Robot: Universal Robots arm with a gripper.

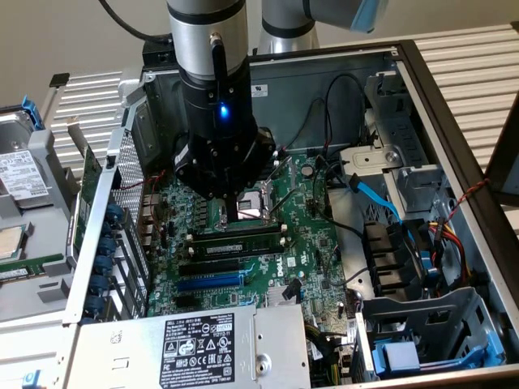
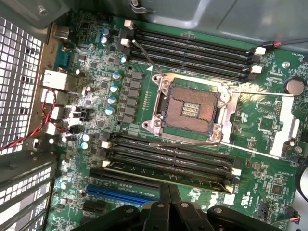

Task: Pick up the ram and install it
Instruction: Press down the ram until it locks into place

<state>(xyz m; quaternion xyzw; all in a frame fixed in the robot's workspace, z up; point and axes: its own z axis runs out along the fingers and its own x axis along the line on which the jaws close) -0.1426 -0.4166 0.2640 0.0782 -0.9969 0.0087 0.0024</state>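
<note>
The ram (image 1: 235, 241) is a dark green stick with black chips, standing on edge in one of the long black memory sockets below the CPU socket (image 1: 247, 204). In the wrist view the ram (image 2: 166, 172) lies in the lower bank of sockets, between white end clips. My gripper (image 1: 233, 212) hangs just above the board, over the strip between the CPU socket and the ram. Its two dark fingers (image 2: 166, 195) are pressed together with nothing between them, and they are not touching the stick.
An open computer case (image 1: 422, 89) surrounds the motherboard. A blue expansion slot (image 1: 209, 282) lies below the memory sockets, the power supply (image 1: 203, 348) in front, and drive cages and cables (image 1: 389, 203) on the exterior view's right. Loose parts (image 1: 24, 174) sit outside the case on the left.
</note>
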